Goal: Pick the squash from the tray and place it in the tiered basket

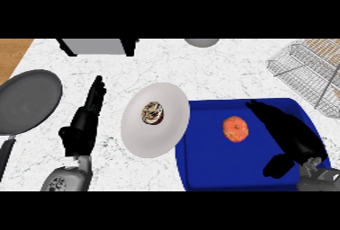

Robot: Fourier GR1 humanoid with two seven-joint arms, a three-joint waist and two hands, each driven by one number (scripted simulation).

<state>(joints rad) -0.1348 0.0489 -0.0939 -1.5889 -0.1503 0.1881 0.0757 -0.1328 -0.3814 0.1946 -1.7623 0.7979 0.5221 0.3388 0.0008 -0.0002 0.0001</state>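
Here, in the head view, the right hand [287, 130] hangs over the blue tray [212, 173], fingers stretched straight toward the tray's far edge and the thumb splayed low toward the near side. It holds nothing. The squash [235, 129], orange and round, lies on the tray just left of those fingers; whether they touch it cannot be told, since the black hand merges with its own shadow on the blue.

The left hand [85, 123] rests over the marble counter [219, 67] at the view's left, fingers straight and pointing away, open and empty, between a grey pan [25, 102] and a white plate [154, 120]. The plate carries a small brown pastry [152, 112] and overlaps the tray's left edge.

The wire basket [309, 67] stands at the far right corner of the counter, well apart from the squash, its right part cut off by the frame. A grey box [98, 46] with dark sides sits at the far edge, and beside it a grey rounded thing [202, 42], both cut by the top of the view and hard to identify. The pan's handle runs off at the lower left. The right forearm is mostly out of frame at the lower right.
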